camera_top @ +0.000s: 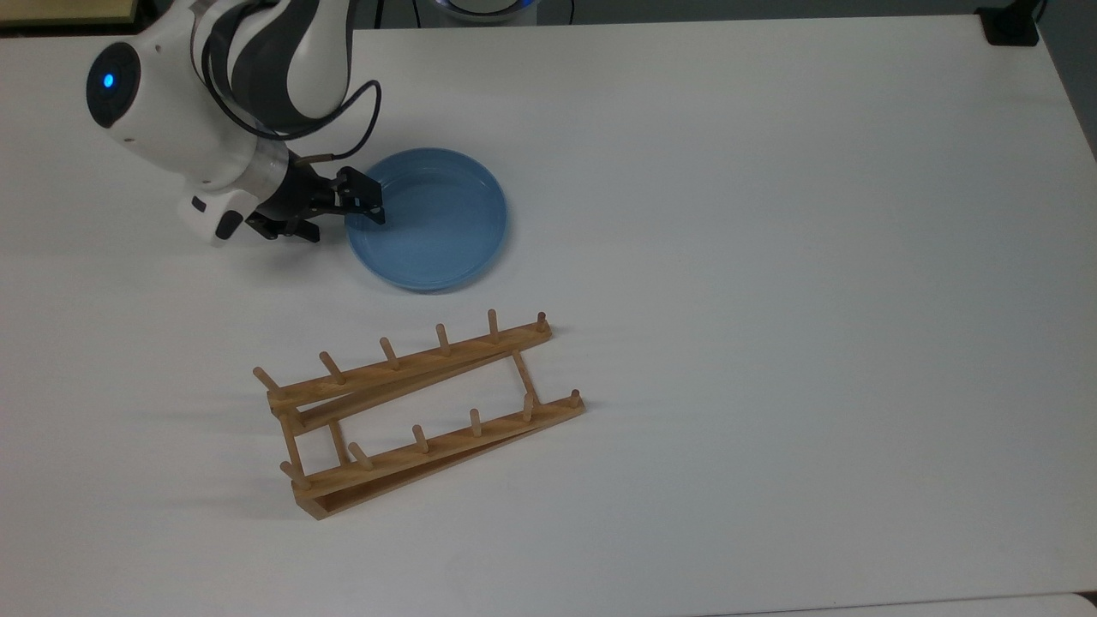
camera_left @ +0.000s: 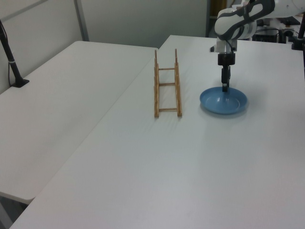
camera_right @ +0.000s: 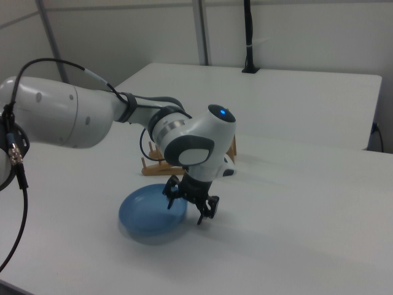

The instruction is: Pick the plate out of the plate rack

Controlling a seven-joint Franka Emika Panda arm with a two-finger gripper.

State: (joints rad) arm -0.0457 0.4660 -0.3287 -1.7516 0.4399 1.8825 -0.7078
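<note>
- Table [camera_top: 771, 257], white and broad, bears everything in the top view; in the left view a second white table [camera_left: 62, 95] stands alongside it at 9 o'clock.
- Arm [camera_top: 214, 77], white and grey with a blue light on one joint, comes in from 11 o'clock of the top view and reaches down toward the plate; a black cable [camera_top: 364, 120] loops off its wrist.
- Plate rack [camera_top: 411, 411], light-brown wood, lies flat on the table at about 7 o'clock from the centre of the top view: two long rails with upright pegs, joined by crossbars. No plate stands between its pegs.
- Plate [camera_top: 433, 221], round and light blue with a raised rim, lies flat on the table at 12 o'clock from the rack in the top view, near it but clearly apart. In the left view the plate [camera_left: 224, 101] sits at 3 o'clock of the rack [camera_left: 167, 86]; in the right view the plate [camera_right: 147, 215] lies in front of the rack [camera_right: 153, 166], most of which is hidden behind the arm.
- Gripper [camera_top: 364, 201], black, is at the plate's 9 o'clock rim in the top view. In the right view the gripper [camera_right: 191, 203] has its fingers spread, one over the plate's inside and one outside the rim, gripping nothing. In the left view it [camera_left: 225, 87] points straight down at the plate's far edge.
</note>
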